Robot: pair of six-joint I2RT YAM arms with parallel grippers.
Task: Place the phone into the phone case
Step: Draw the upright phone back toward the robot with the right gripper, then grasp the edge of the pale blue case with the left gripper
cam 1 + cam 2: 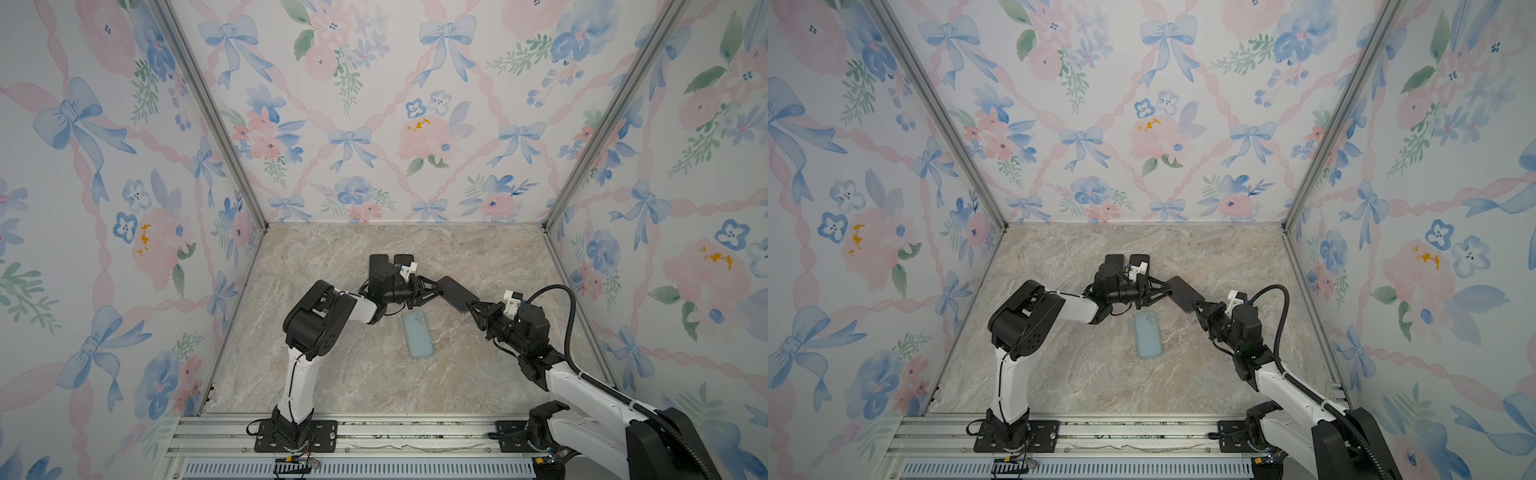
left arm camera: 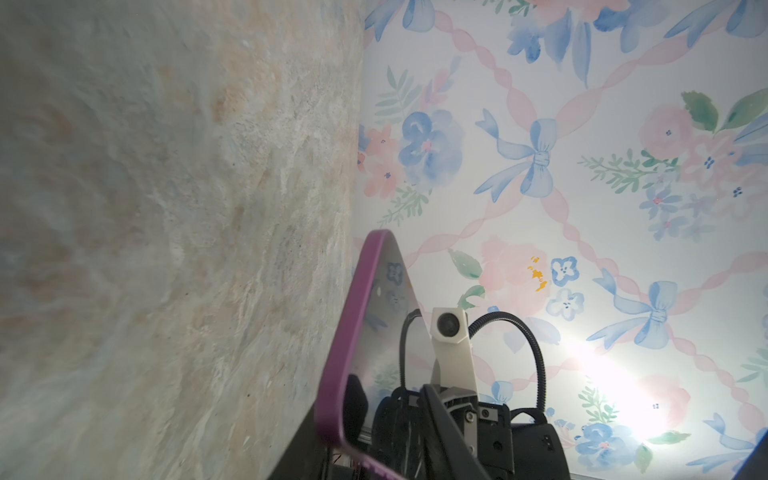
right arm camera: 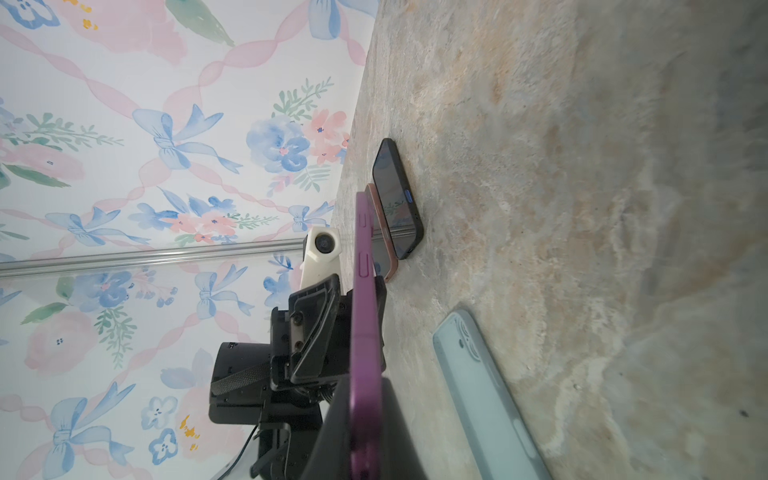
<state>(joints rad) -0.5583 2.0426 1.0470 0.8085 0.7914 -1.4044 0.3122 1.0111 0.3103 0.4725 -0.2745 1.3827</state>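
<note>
— Starting nearest: what is lying there?

— Seeing the case point(image 1: 418, 335) lying flat on the table point(image 1: 332, 374), between the two arms. Pointing its long side from near to far, with the camera cut-out at the far end.

— And holding the phone where?

— Just beyond the case and up off the table. Clamping the right gripper point(image 1: 471, 306) tight on the phone point(image 1: 457, 293) at its nearer, right-hand end. Straddling the farther, left-hand end with the left gripper point(image 1: 437, 289). Not managing to tell whether pinching it or standing free of it.

— Lining up with the case?

— Not yet, judging from both top views. Running the phone's long side slantwise, far-left to near-right, so crossing the case's line rather than matching it. Probably calling for a turn and then a drop toward the near left. Trusting the right gripper for that, being the one visibly gripping. Sitting about equally near the case on both sides otherwise.

— Anything getting in the way?

— Hanging the left gripper and its wrist close by the case's far end, so likely needing clearing first. Farther back, spotting a black phone point(image 3: 397, 199) and a pinkish phone point(image 3: 381, 237) lying side by side on the table. Keeping well apart from the case, and seemingly out of the path.
</note>
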